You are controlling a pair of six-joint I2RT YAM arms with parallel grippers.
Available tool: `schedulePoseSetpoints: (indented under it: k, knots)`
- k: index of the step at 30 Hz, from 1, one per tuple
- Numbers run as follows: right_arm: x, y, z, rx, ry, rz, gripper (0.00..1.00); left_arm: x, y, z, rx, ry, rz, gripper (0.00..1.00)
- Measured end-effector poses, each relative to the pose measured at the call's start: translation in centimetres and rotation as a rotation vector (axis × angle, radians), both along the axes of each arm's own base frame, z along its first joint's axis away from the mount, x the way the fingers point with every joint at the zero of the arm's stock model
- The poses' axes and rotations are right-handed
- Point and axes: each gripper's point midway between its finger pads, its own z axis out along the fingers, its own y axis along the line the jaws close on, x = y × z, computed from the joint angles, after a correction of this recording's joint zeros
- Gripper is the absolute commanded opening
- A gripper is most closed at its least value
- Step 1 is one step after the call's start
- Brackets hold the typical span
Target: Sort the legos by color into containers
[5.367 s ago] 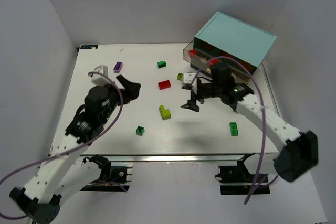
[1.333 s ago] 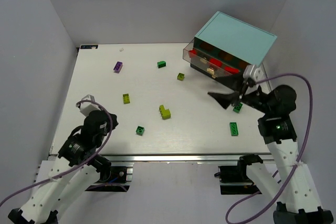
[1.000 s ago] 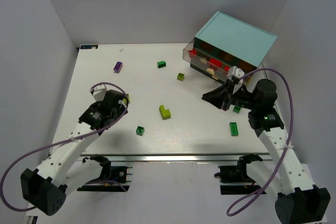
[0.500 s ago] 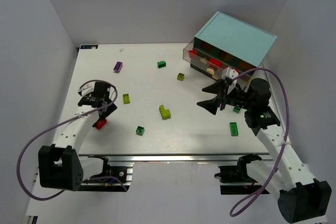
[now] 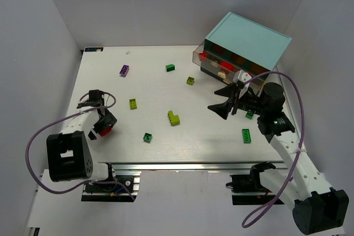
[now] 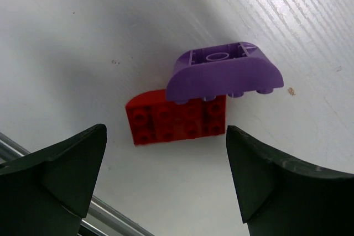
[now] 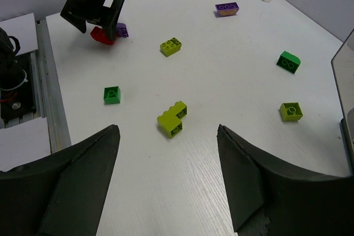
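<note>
Red legos (image 5: 204,56) inside smoky drawers (image 5: 215,62).
Other contents blurred; left pincer (image 6: 165,136), right pincer (image 7: 167,131) spread, gripping nothing.

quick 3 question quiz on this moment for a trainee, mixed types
1. True or false: the left tool is clamped on the red brick.
2. Which colour is the piece lying right against the red brick? A green, B purple, C lime
3. What does the right tool hold?

Key
1. False: it is open, and the brick lies on the table between its fingers.
2. B, the purple piece.
3. Nothing: it is open and empty.
</note>
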Motion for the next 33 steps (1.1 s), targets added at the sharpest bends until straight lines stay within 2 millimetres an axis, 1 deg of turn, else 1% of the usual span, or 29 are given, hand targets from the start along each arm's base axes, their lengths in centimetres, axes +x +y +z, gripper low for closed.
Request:
schedulePoseSetpoints:
  k: [7,14,20,22,23,26,27,29,31,33]
  knots:
    - [0.1,0.0,0.0,-0.001,-0.001,-0.007,0.77,0.6,0.3,-1.0,-0.027,0.013,-0.032,0.98]
    - [0.2,0.0,0.0,-0.003,-0.005,-0.010,0.77,1.4,0.2,-1.2,-0.046,-0.009,-0.055,0.98]
    - [0.3,0.0,-0.1,-0.007,-0.007,-0.010,0.77,1.3,0.1,-1.7,-0.060,0.007,-0.059,0.93]
    - [0.3,0.0,-0.2,-0.009,-0.006,-0.010,0.77,1.3,0.1,-1.8,-0.063,0.009,-0.056,0.89]
    - [0.4,0.0,-0.3,-0.010,-0.005,-0.012,0.77,1.3,0.2,-1.8,-0.063,0.008,-0.055,0.84]
    - [0.4,0.0,-0.3,-0.011,-0.005,-0.013,0.77,1.4,0.1,-1.8,-0.070,0.005,-0.058,0.76]
    - [0.4,0.0,-0.3,-0.011,-0.005,-0.013,0.77,1.4,0.0,-1.8,-0.074,0.003,-0.059,0.70]
    - [0.4,0.0,-0.3,-0.012,-0.004,-0.013,0.77,1.5,-0.1,-1.8,-0.081,0.000,-0.065,0.65]
    - [0.5,0.0,-0.4,-0.013,-0.004,-0.014,0.77,1.6,-0.4,-1.7,-0.096,-0.006,-0.075,0.57]
    - [0.5,-0.1,-0.4,-0.014,-0.005,-0.018,0.77,1.8,-0.9,-1.5,-0.121,-0.021,-0.085,0.53]
